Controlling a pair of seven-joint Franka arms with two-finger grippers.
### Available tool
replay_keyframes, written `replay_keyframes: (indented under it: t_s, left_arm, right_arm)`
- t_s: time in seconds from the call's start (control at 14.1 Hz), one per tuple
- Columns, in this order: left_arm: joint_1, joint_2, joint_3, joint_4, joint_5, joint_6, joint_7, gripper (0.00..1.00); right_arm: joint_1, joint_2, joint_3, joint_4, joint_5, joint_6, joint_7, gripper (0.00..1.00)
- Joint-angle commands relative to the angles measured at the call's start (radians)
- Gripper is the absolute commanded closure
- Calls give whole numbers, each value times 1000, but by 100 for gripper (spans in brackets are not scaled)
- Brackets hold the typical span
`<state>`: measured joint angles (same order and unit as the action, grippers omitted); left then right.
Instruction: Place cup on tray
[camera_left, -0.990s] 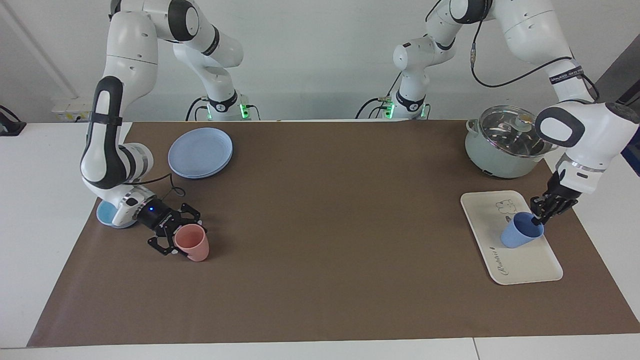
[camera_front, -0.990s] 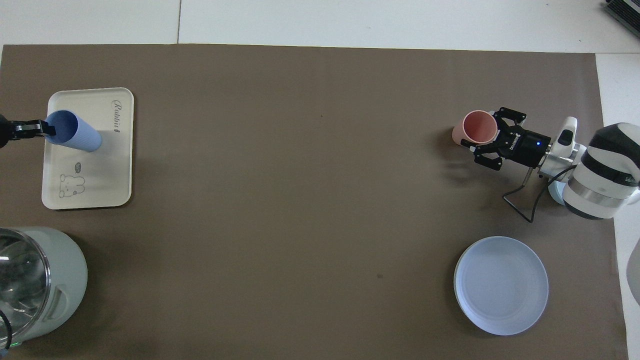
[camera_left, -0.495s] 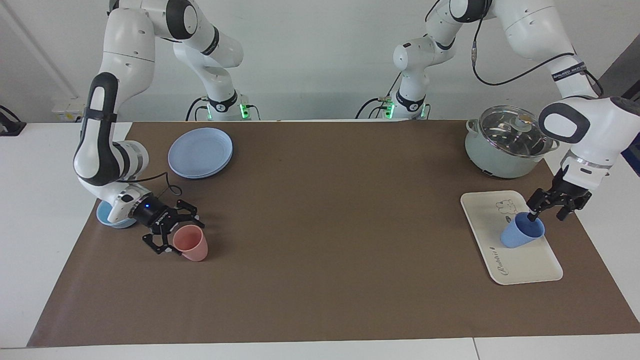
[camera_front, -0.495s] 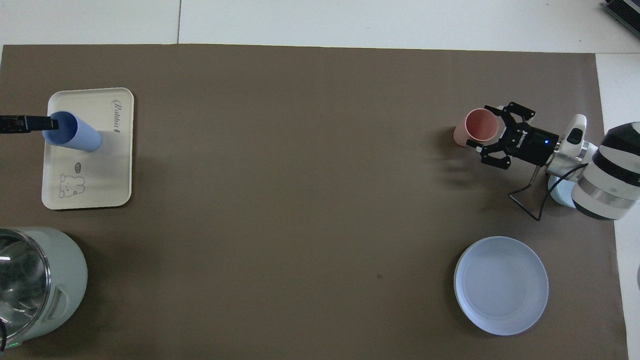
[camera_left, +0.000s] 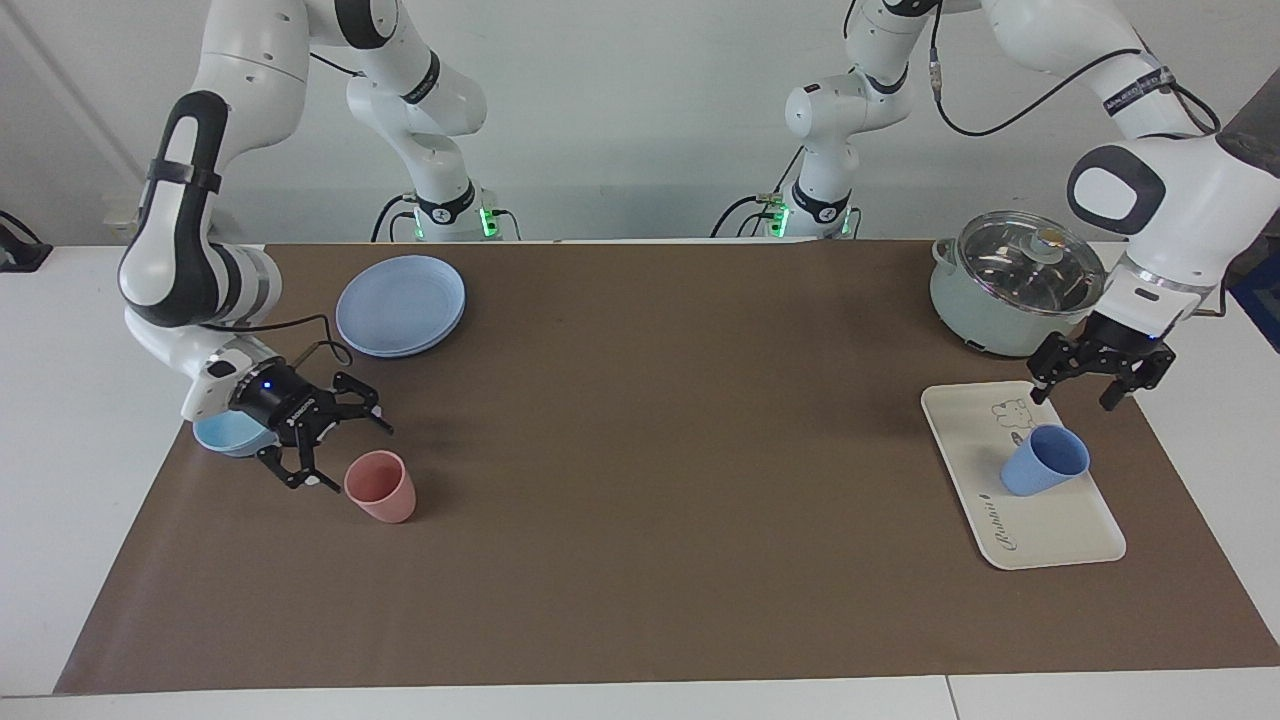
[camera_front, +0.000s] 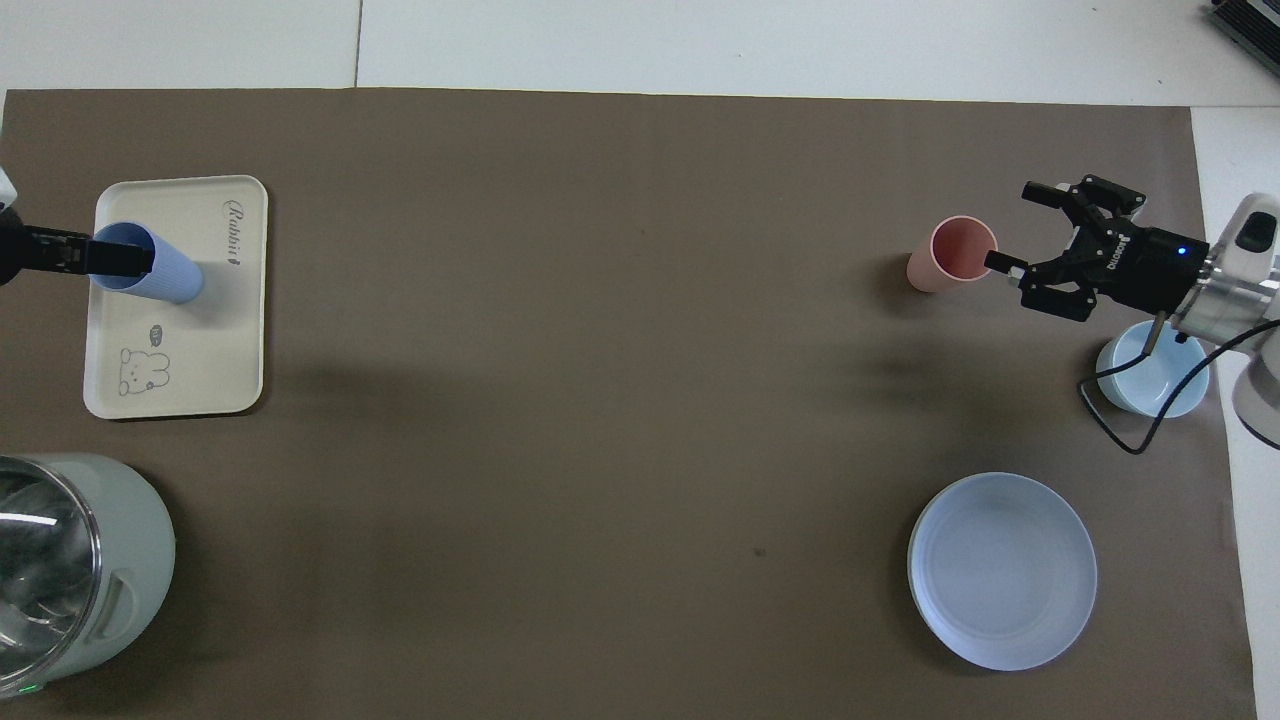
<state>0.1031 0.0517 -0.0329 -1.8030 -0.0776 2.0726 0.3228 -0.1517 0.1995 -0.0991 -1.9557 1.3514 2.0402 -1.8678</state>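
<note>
The periwinkle-blue cup (camera_left: 1045, 461) stands free on the cream tray (camera_left: 1060, 535), upright, at the left arm's end of the table. It also shows in the overhead view (camera_front: 170, 282) on the tray (camera_front: 200, 350). My left gripper (camera_left: 1075, 395) is open and empty in the air above the tray. In the overhead view the left gripper (camera_front: 120, 262) overlaps the cup's rim. My right gripper (camera_left: 345, 452) is open and empty beside the pink cup, apart from it.
The salmon-pink cup (camera_left: 381, 487) stands upright at the right arm's end. A light-blue bowl (camera_left: 228, 435) sits under the right wrist, and a round blue plate (camera_left: 401, 305) lies nearer the robots. A lidded pot (camera_left: 1012, 285) stands beside the tray, nearer the robots.
The left gripper opened, let go of the blue cup and rose. The right gripper let go of the pink cup and rose.
</note>
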Motion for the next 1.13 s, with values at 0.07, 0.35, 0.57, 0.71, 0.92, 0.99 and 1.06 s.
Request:
replay_keyframes:
  t_s: [0.07, 0.35, 0.57, 0.71, 0.92, 0.99, 1.06]
  left_arm:
    - [-121, -127, 5, -49, 94, -126, -167, 0]
    - [-175, -113, -9, 160, 104, -337, -229, 0]
    - [-169, -78, -9, 281, 90, -436, -228, 0]
    - [-168, -50, -7, 342, 85, -520, -228, 0]
    - [-157, -38, 2, 378, 75, -585, -229, 0]
    - [-157, -49, 4, 342, 74, -579, -232, 0]
    - [-155, -65, 5, 314, 74, -571, -232, 0]
  right_arm:
    - [52, -118, 6, -35, -255, 139, 325, 0]
    - [168, -201, 6, -25, -784, 270, 915, 0]
    - [204, -262, 16, -5, -1215, 215, 1348, 0]
    - [248, -278, 16, 76, -1409, 26, 1645, 0]
    - [268, -279, 16, 227, -1439, -234, 1869, 0]
    - [265, -287, 15, 259, -1430, -294, 1892, 0]
    - [259, -304, 12, 285, -1427, -348, 1908, 0]
